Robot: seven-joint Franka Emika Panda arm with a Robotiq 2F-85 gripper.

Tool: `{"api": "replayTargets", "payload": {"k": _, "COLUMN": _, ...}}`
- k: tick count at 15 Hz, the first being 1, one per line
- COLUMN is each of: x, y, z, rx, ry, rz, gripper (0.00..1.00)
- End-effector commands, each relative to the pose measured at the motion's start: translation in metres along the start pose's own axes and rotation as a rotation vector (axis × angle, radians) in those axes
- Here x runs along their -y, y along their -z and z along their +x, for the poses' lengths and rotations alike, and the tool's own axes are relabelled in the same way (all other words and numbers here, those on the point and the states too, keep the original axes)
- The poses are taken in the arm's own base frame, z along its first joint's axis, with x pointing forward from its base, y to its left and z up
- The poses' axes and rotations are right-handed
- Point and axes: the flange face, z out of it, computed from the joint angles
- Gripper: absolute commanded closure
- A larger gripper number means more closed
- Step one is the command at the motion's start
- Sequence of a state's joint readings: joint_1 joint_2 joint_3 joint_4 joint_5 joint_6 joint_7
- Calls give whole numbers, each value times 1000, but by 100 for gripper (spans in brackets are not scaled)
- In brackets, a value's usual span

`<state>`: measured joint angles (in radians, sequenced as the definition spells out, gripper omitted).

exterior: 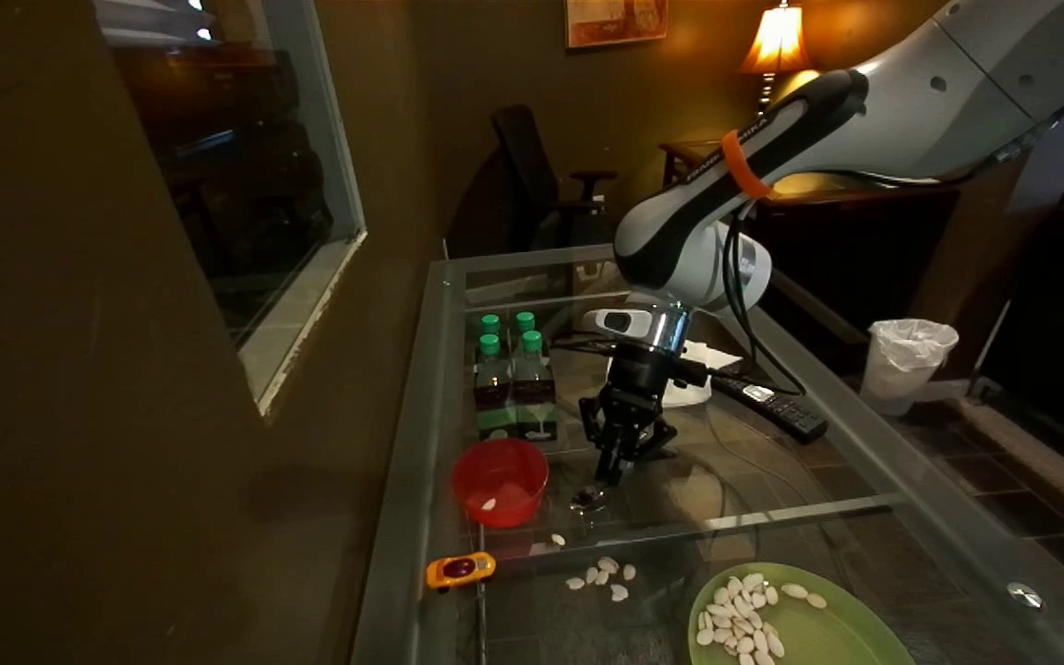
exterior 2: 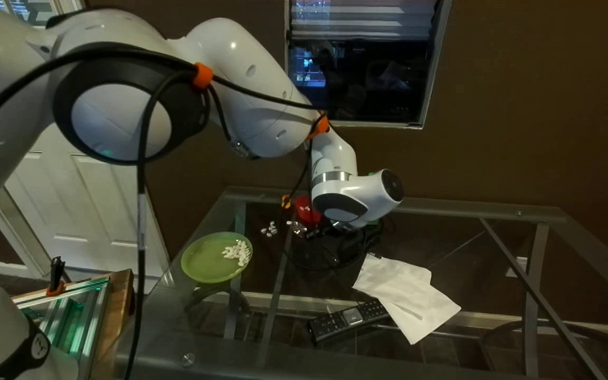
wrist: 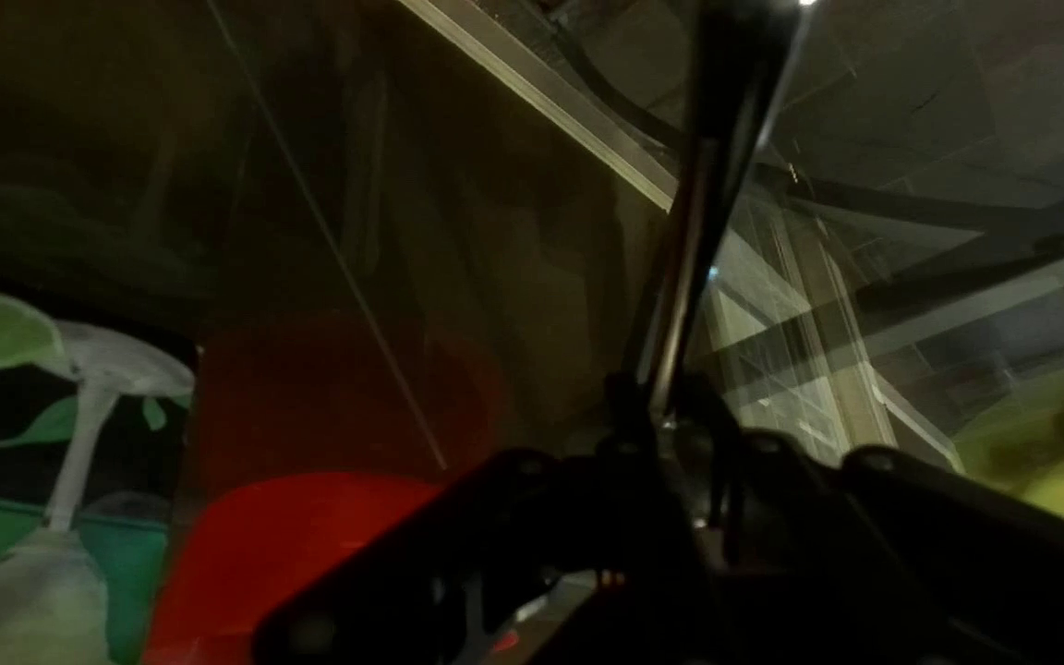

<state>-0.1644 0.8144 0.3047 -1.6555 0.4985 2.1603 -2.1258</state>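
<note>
Green plate (exterior: 841, 635) of white seed-like bits (exterior: 743, 607) sits closest in an exterior view. Gripper (exterior: 613, 472) pinches metal spoon (exterior: 587, 500), scoop end down, near red bowl (exterior: 495, 464); more bits lie loose on glass table (exterior: 410, 462).

A shiny metal spoon (exterior: 588, 500) is clamped, tilted, in the gripper (exterior: 612, 470), its rounded end poking out just below it; the slim, blurred handle (wrist: 683, 296) extends from the gripper toward the wrist view's upper edge.
</note>
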Motion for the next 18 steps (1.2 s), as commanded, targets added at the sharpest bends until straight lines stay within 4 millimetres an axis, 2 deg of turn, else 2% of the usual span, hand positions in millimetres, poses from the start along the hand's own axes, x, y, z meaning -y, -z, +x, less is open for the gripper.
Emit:
{"api": "replayTargets", "payload": {"k": 1, "x": -5, "y": 0, "z": 0, "rx": 14, "ry": 21, "rz": 36, "gripper": 52}}
{"api": "replayTargets", "payload": {"k": 3, "x": -4, "y": 3, "z": 3, "rx": 26, "ry": 23, "rz": 39, "gripper": 44}}
{"api": "replayTargets", "payload": {"k": 6, "x": 4, "y": 22, "z": 18, "rx": 56, "ry": 14, "rz": 14, "gripper": 17}}
{"api": "replayTargets", "payload": {"k": 8, "x": 17, "y": 42, "z": 30, "rx": 112, "ry": -57, "rz": 3, "gripper": 3}}
{"api": "replayTargets", "payload": {"k": 9, "x": 27, "y": 54, "z": 37, "rx": 134, "ry": -102, "rz": -5, "gripper": 0}}
{"api": "replayTargets", "payload": {"k": 13, "x": 72, "y": 99, "z": 65, "rx": 222, "ry": -262, "rz": -99, "gripper": 0}}
{"api": "replayTargets", "payload": {"k": 18, "x": 136, "y": 139, "z": 101, "rx": 317, "ry": -444, "rz": -205, "gripper": 0}}
